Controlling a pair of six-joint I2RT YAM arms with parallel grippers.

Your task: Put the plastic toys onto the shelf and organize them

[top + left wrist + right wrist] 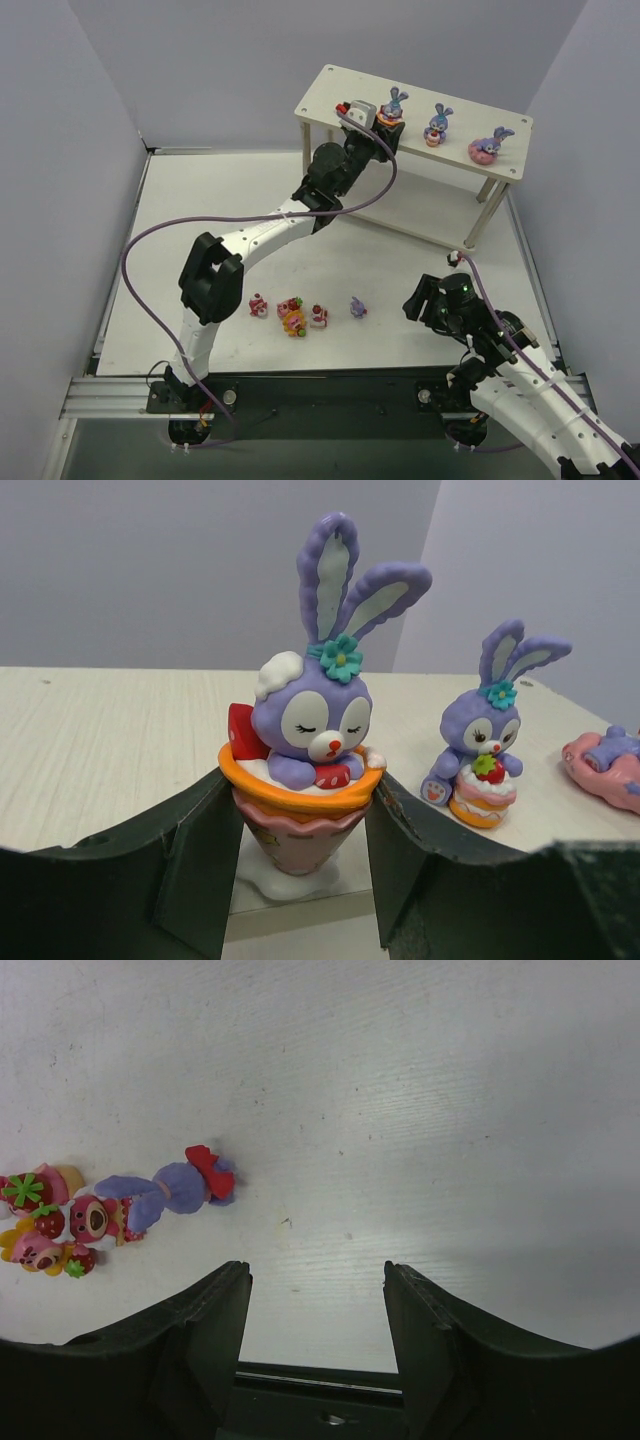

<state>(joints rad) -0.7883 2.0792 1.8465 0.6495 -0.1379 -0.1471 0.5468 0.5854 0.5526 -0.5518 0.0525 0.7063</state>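
Where grey walls [200, 60] enclose it, white table [220, 200], pale wooden shelf [330, 95].

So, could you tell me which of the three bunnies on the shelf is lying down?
The rightmost bunny, sprawled across a pink ring; the cup bunny and the cake bunny sit upright.

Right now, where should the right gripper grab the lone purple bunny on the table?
Take the purple bunny by its thick middle, beside the red bow, from straight above with the right gripper. It sits upright, so close across its short width; a clear gap separates it from the pink toys.
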